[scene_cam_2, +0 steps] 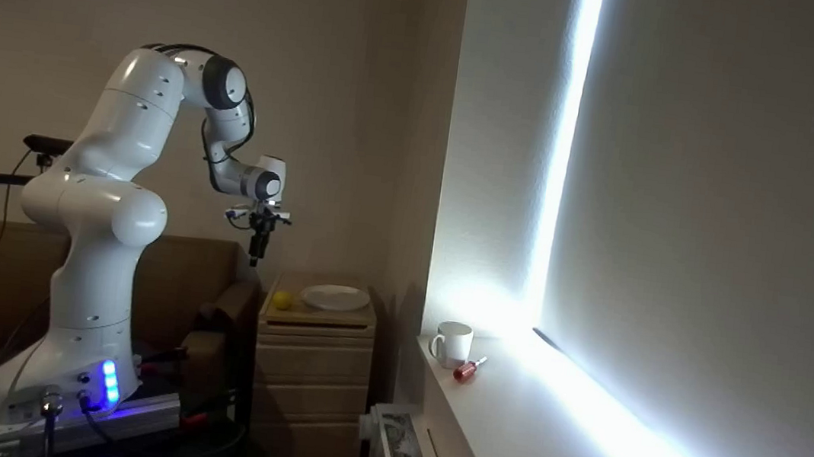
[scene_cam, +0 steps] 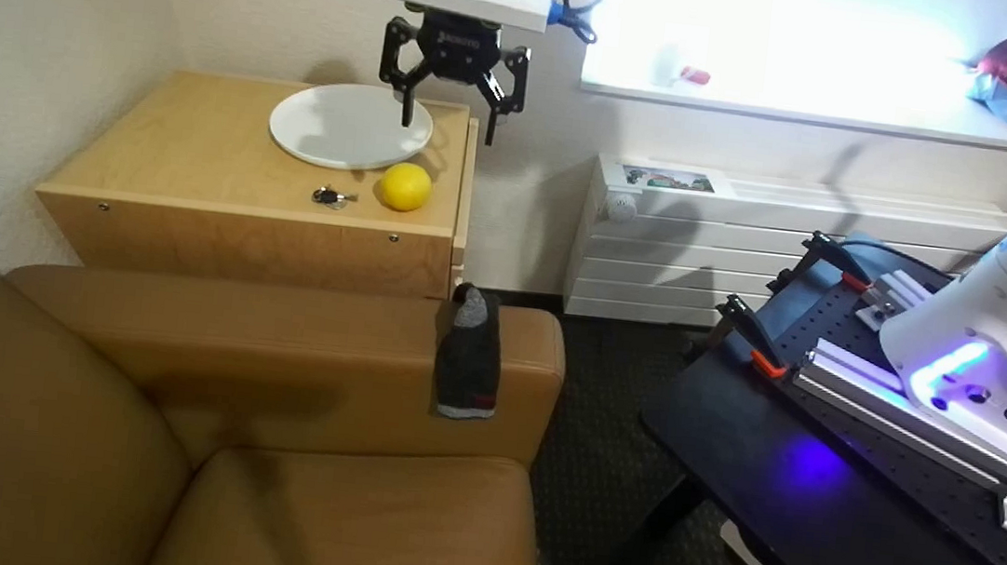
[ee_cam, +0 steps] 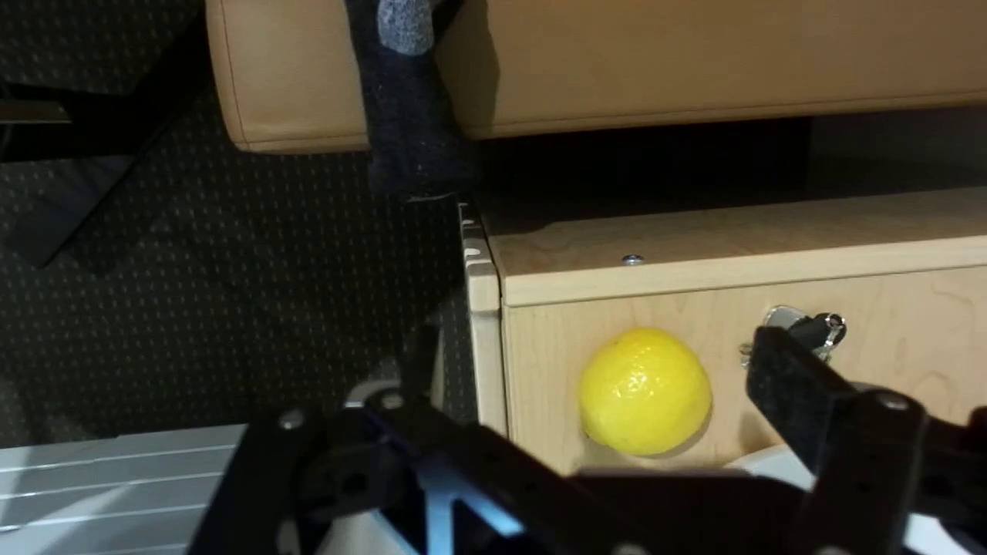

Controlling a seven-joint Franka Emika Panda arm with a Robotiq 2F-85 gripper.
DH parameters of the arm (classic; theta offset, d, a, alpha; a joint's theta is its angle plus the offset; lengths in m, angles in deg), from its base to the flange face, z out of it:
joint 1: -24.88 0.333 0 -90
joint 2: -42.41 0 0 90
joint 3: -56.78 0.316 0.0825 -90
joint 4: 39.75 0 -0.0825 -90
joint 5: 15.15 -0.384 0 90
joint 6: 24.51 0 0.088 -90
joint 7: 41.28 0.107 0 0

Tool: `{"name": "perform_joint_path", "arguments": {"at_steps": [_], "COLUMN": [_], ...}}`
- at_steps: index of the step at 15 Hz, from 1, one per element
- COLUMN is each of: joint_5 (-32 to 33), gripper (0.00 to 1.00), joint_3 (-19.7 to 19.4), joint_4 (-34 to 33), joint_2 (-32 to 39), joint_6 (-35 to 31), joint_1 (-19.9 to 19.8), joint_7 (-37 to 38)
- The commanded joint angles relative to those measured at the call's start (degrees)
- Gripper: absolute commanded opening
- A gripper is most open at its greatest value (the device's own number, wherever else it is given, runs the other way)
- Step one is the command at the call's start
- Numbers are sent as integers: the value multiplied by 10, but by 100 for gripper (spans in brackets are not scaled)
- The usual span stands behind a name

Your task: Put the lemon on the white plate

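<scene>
The lemon (scene_cam: 406,186) sits on the cabinet (scene_cam: 200,138) top, near the edge over the drawers (scene_cam_2: 311,375), just beside the plate (scene_cam: 344,127) but not touching it, with what look like keys (scene_cam: 334,197) close by on another side. Above hangs the gripper (scene_cam: 447,131), its fingers (ee_cam: 796,397) well apart and holding nothing, so to my eye the taking is all yet to come. I'd guess the lemon has some heft for its size, though nothing that arm (scene_cam_2: 93,212) would notice. It should be firm, with only a little give in the rind, so a moderate squeeze ought to hold it without bruising. What I'd mind is the skin: it shines as if waxy, and on so round a thing a pinch taken too high could squirt it away, or set it rolling off that edge. Better to come straight down over it and take it across its widest part, a finger on either side, tips reaching to the middle or a touch below. The finger on the keys' side has only a narrow gap to drop into, I'd say, and should mind the plate's rim as well.
</scene>
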Motion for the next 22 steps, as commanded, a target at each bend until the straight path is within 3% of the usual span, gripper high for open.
{"name": "perform_joint_path", "arguments": {"at_steps": [1, 3, 9, 22], "joint_5": [63, 61, 46, 65], "gripper": [100, 100, 100, 100], "joint_3": [-56, -77, -123, -183], "joint_4": [-9, -19, -61, -148], "joint_2": [34, 62, 134, 225], "joint_6": [-36, -79, -169, -179], "joint_1": [39, 49, 83, 145], "joint_7": [66, 138, 262, 339]}}
